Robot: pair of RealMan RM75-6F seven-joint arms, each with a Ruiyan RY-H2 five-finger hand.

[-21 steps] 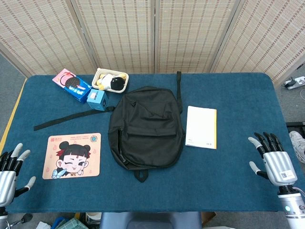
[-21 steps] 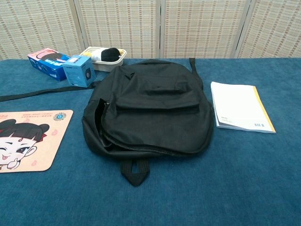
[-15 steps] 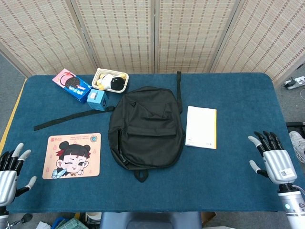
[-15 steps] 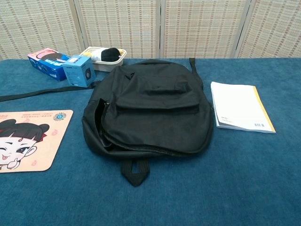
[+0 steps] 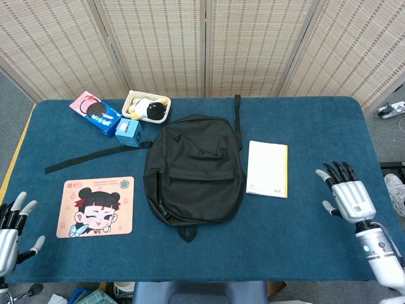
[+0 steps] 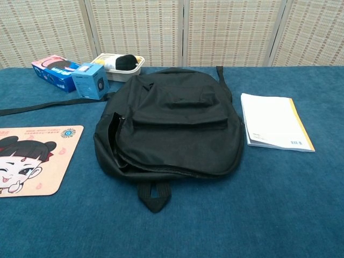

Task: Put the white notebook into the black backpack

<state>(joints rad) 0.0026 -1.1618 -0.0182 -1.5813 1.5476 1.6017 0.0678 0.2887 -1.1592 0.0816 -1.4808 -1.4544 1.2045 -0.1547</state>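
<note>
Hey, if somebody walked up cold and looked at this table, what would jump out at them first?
Probably the black backpack lying flat in the middle of the blue table, with the white notebook just to its right. Next, the bright cartoon mouse pad at the near left. The right hand hovers open at the table's right edge, holding nothing.

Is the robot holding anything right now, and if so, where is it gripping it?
Nothing. The left hand and right hand are both open and empty.
</note>
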